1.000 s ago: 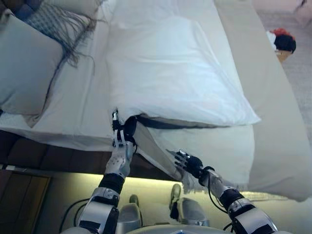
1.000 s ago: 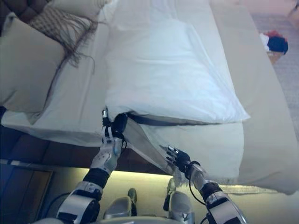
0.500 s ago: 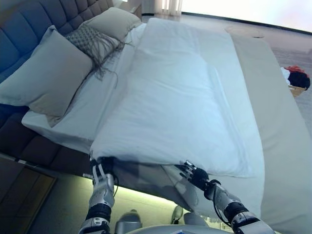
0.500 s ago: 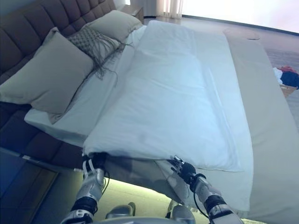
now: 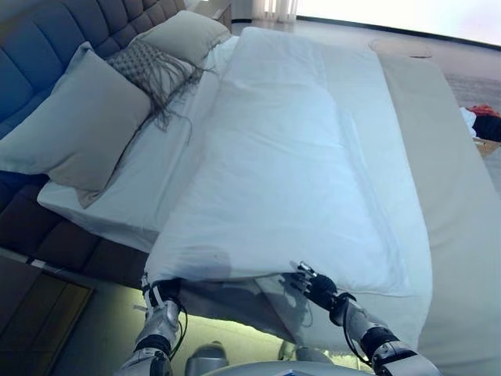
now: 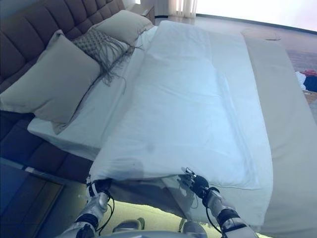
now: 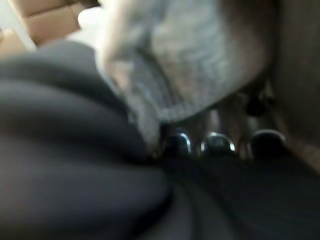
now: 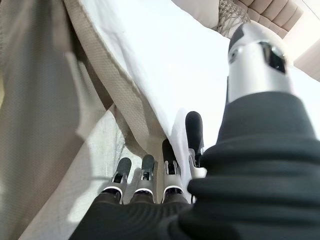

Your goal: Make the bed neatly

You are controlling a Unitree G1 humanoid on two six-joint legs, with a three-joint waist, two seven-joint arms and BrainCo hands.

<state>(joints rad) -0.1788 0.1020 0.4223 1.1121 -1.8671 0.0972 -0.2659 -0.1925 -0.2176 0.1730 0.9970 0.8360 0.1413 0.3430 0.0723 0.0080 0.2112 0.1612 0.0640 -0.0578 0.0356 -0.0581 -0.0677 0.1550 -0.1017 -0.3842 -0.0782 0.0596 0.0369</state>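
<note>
my left hand [image 5: 160,301] clenched on duvet [image 5: 290,180] edge, 7 o'clock | my right hand [image 5: 319,288] open at the edge, 5 o'clock

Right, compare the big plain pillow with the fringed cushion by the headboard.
The plain pillow is larger and smooth; the fringed cushion is smaller, with a woven pattern and dark tassels trailing onto the sheet. The pillow sits nearer the bed's edge, the cushion farther in, partly behind it. Both lean toward the headboard.
</note>
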